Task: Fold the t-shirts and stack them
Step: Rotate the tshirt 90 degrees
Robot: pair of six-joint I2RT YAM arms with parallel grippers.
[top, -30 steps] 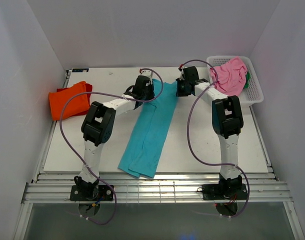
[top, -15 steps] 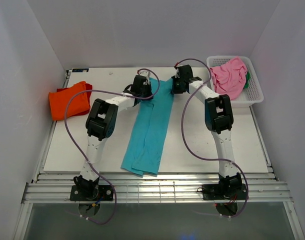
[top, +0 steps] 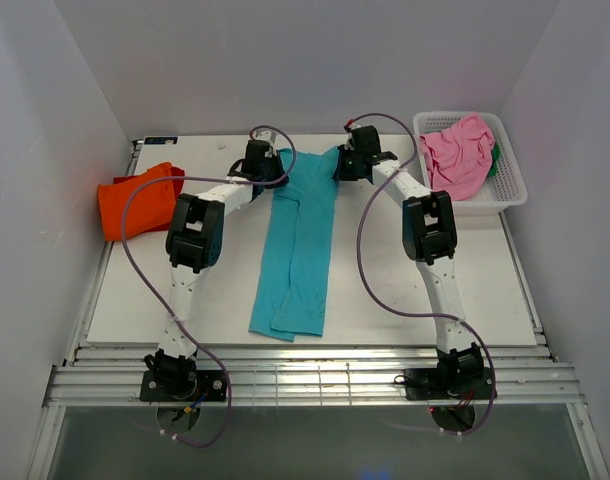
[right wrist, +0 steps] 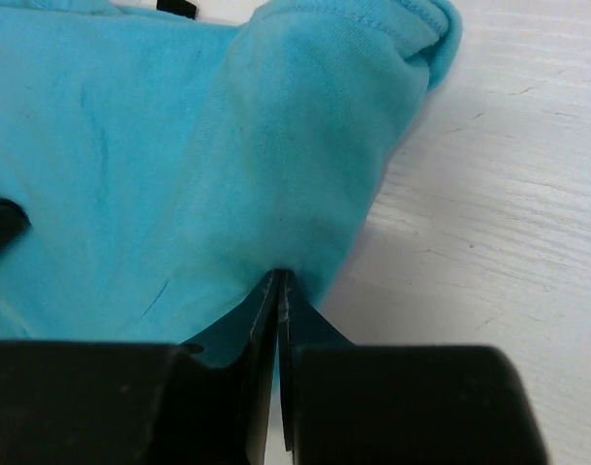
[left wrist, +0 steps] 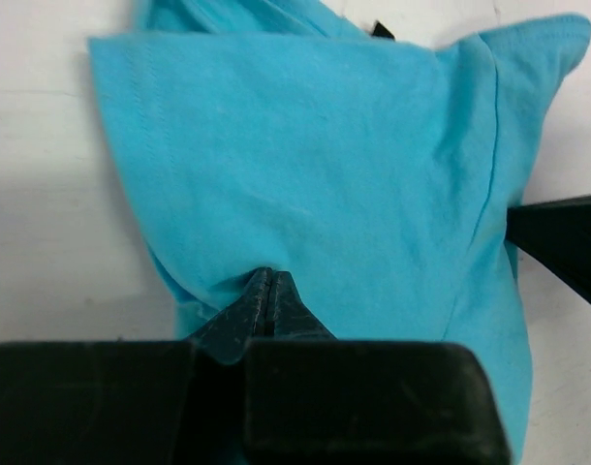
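We see the teal t-shirt [top: 300,240] lying as a long narrow strip down the middle of the table [top: 425,290]. Its near end lies close to the near edge and its far end spreads wider toward the far edge. Our left claw [left wrist: 267,291] is clamped on the shirt's far left corner, and our right claw [right wrist: 279,283] is pinched tight on its far right corner. The orange t-shirt [top: 137,203] lies bunched at the left edge. The pink t-shirt [top: 459,155] is heaped in the white basket [top: 513,190] at the far right corner, with a bit of green cloth [top: 495,160] showing beside it.
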